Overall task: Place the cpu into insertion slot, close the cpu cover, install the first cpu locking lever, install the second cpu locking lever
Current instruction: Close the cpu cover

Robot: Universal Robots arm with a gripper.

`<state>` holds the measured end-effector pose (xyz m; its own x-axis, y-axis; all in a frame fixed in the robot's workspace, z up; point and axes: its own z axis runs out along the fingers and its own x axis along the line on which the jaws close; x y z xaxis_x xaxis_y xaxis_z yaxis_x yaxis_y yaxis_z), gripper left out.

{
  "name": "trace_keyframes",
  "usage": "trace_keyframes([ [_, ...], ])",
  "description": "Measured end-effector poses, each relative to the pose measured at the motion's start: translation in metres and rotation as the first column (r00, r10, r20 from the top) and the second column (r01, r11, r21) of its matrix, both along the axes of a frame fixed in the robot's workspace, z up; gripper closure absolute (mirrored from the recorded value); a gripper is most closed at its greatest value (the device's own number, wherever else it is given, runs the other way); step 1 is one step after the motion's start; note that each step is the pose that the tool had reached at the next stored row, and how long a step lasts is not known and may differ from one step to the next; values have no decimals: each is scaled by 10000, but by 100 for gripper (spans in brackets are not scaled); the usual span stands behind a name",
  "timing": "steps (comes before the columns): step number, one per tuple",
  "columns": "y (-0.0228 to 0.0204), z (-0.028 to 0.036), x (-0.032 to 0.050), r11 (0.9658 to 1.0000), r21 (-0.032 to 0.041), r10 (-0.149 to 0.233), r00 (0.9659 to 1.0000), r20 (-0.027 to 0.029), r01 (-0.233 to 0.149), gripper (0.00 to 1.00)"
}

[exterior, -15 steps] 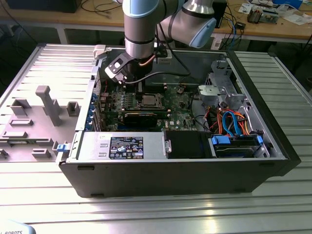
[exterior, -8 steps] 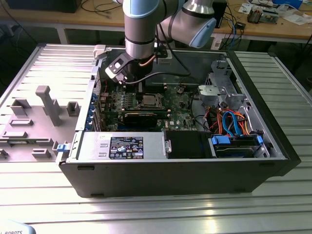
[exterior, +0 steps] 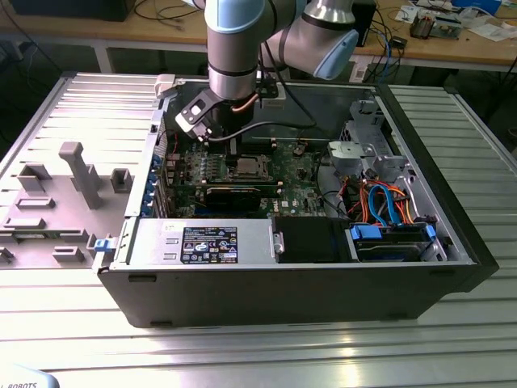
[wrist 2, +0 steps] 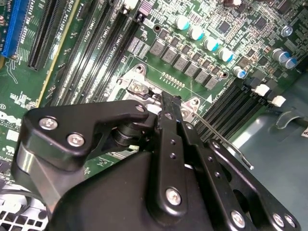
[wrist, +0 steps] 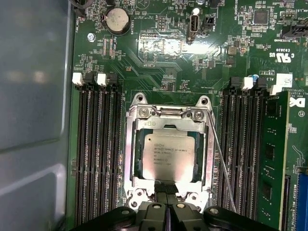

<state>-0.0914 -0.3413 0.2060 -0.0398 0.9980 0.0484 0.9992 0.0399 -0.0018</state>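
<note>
Cpu [wrist: 170, 155] sits in the slot [wrist: 199, 144], small print on its top, with the cover [wrist: 130, 159] down around it. I see the gripper [wrist: 167, 201] with jaws pressed together, tips at the cover's edge.

The black tool [wrist 2: 169, 102], fingers together, meets the shiny rim of the socket [wrist 2: 138, 86]; a thin wire lever [wrist 2: 224, 141] runs beside black memory slots [wrist 2: 227, 108].

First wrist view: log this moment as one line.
cpu: seated | cpu cover: down around it | tool: shut, at cover edge | locking lever: unlatched
</note>
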Motion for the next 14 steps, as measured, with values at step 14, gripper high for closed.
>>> trace_keyframes([
  [14,0,204,0,9998,8,-213,9998,2,213,89],
])
